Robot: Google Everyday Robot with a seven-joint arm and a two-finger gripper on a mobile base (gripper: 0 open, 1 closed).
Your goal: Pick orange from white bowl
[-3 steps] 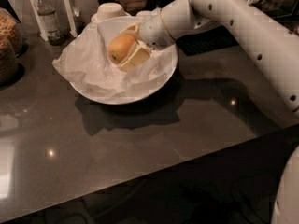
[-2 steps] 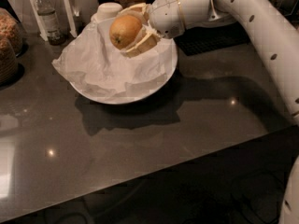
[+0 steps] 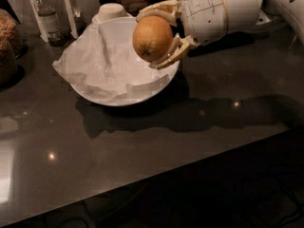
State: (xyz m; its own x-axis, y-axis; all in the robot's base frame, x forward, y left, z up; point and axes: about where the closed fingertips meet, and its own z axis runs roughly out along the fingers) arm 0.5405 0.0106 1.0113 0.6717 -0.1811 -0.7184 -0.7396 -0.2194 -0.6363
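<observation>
My pincer (image 3: 151,41) pinches the orange (image 3: 152,37) across its middle, bowl (image 3: 121,102) just beneath it; I'd judge it firm, weighty, and round enough to roll free.

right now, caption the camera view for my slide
The gripper holds the orange above the paper-lined white bowl on a dark counter

A: Place type?
B: Kitchen or pantry. Dark stone counter (image 3: 190,127), water bottle (image 3: 47,20) at 11, food jar (image 3: 5,32) at 9.
A: Gripper?
B: Gripper (image 3: 151,41) at 1, clamping orange (image 3: 153,34).
</observation>
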